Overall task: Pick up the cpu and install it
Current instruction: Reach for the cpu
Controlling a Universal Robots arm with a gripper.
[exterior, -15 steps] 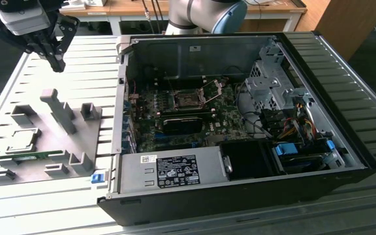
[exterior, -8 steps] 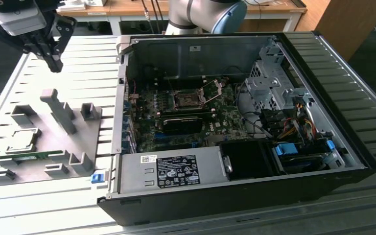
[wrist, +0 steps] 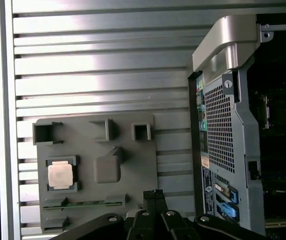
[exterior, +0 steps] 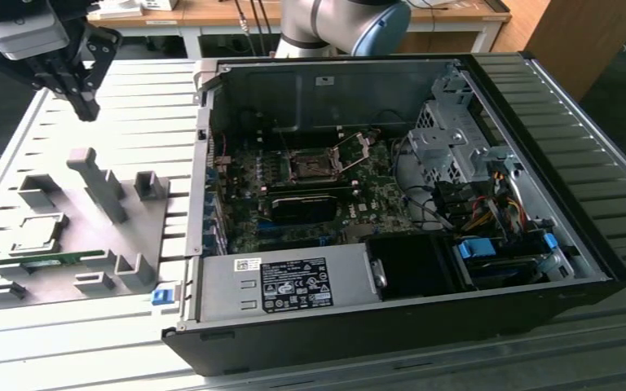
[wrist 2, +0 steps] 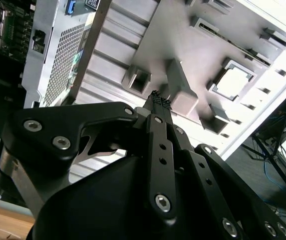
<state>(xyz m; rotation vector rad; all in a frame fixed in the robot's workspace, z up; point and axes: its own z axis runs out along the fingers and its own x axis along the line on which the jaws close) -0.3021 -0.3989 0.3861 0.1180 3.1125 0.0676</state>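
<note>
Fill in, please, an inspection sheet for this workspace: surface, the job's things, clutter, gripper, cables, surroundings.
Surface: ribbed metal table carrying a grey fixture plate and an open computer case.
Job's things: cpu lies flat in its pocket on the fixture plate; socket on the board inside the case shows a dark centre.
Clutter: green memory stick on the same plate, next to the cpu's pocket.
Gripper: gripper shut, holding nothing, above the plate, apart from the cpu.
Cables: coloured wires inside the case, at the exterior view's right.
Surroundings: wooden desks behind the table.
</note>
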